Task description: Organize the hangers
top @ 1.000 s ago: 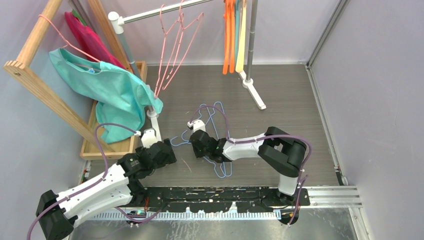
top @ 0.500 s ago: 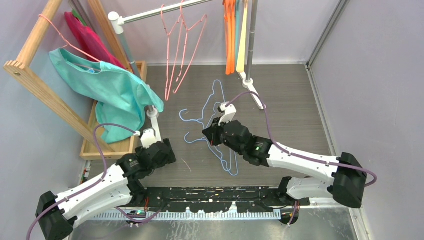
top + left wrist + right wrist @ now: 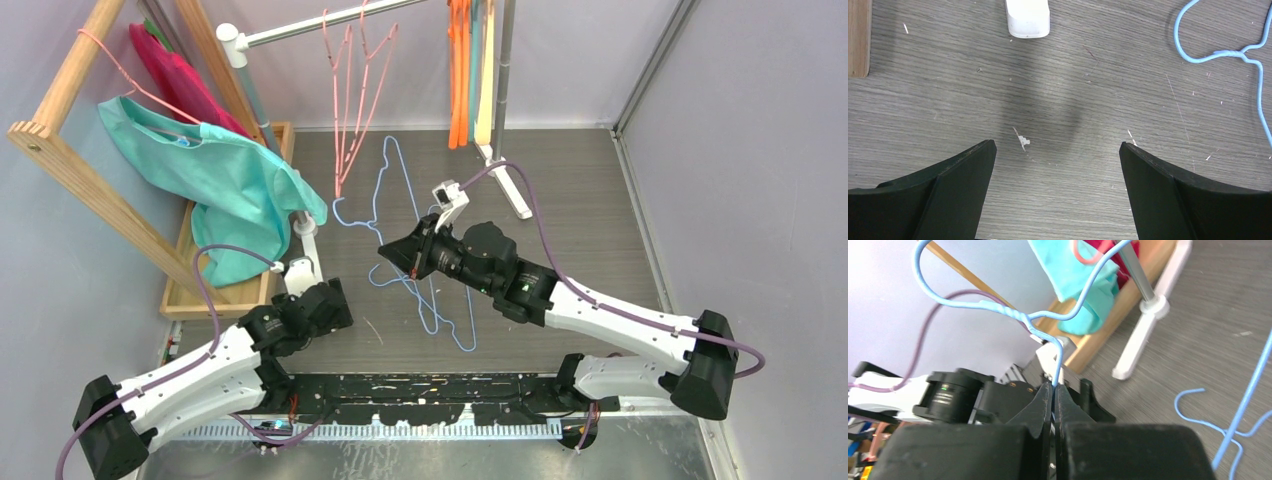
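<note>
Right tool point(image 3: 1054, 386), pinched shut on the light-blue wire hanger point(image 3: 1013, 311) at its neck, holds it aloft; silver rail point(image 3: 290, 30) lies upper left. Left tool point(image 3: 1057, 145), wide open and empty, sits farther off.

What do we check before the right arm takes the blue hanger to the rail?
1. Right tool shut on blue wire hanger: ok, pinched below the twisted neck.
2. Its upper end unsnagged: ok, in open air.
3. Clear of the loose blue hanger below: cannot tell, wires overlap from above.
4. Left tool clear: ok, open, empty.
5. Free slot on rail: ok, bare left of the pink hangers.
</note>
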